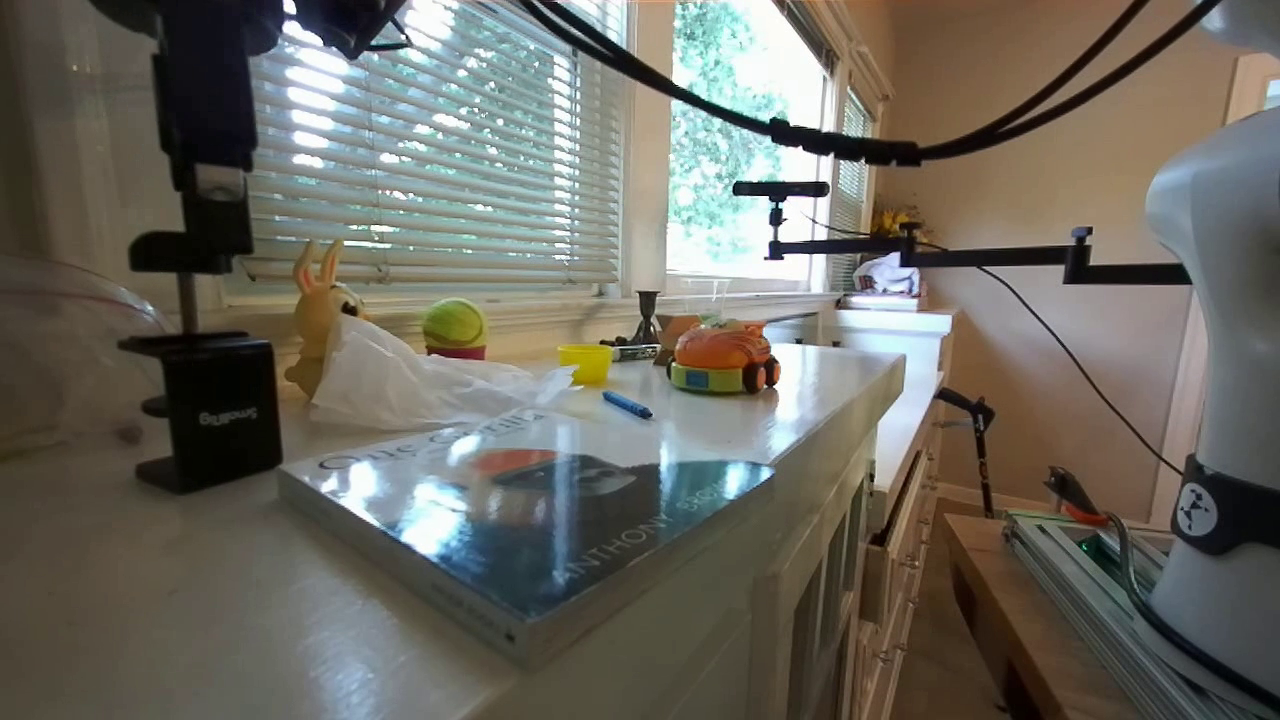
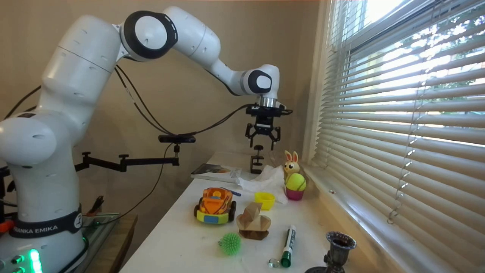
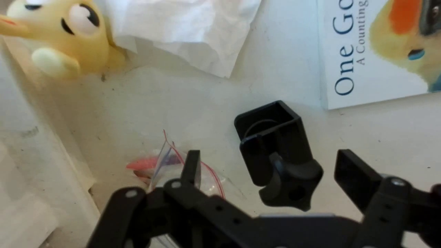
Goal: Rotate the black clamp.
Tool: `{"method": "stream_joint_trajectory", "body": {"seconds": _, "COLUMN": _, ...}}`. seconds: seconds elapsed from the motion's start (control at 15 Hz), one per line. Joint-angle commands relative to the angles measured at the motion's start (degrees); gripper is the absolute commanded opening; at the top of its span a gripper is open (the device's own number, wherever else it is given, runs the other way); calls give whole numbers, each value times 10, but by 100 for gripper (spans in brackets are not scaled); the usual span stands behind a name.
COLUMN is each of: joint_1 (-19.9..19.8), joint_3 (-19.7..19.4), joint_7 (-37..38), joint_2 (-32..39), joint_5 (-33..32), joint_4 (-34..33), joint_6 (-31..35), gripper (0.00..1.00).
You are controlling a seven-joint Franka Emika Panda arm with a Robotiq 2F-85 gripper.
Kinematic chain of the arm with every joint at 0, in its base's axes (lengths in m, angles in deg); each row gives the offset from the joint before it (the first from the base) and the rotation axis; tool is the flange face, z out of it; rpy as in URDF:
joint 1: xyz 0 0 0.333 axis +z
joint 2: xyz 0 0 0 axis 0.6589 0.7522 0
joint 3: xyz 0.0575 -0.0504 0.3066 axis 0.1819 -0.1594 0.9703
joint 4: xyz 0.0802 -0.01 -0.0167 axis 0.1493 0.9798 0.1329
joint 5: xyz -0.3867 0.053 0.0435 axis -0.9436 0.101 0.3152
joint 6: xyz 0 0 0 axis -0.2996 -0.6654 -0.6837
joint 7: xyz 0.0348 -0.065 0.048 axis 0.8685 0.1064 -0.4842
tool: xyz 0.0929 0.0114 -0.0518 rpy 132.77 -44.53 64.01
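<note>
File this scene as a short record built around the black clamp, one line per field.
target: black clamp, standing on the white counter, screw upright
tool: pincer, open, jaws either side of the clamp's knob, gaps showing in the wrist view
grip: nothing held
near target: picture book, white paper, plastic bag, yellow bunny
farther along: orange toy car, yellow cup, brown folded paper, green spiky ball, green-capped marker
lighting: daylight through window blinds
rotation: cannot be judged from this moment alone
</note>
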Motion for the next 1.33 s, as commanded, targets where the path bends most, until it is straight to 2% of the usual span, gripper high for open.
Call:
{"method": "stream_joint_trajectory", "body": {"seconds": 0.0, "joint_1": -5, "joint_3": 1, "joint_7": -5, "joint_2": -35, "joint_5": -26, "joint_4": 26, "joint_6": -20, "gripper": 100}}
{"method": "stream_joint_trajectory", "body": {"seconds": 0.47, "joint_1": 2, "joint_3": 5, "joint_7": 14, "joint_2": -27, "joint_5": -27, "joint_4": 42, "joint_6": 0, "gripper": 100}}
{"method": "stream_joint_trajectory", "body": {"seconds": 1.27, "joint_1": 12, "joint_3": 3, "joint_7": 84, "joint_2": -33, "joint_5": -46, "joint_4": 72, "joint_6": 79, "gripper": 100}}
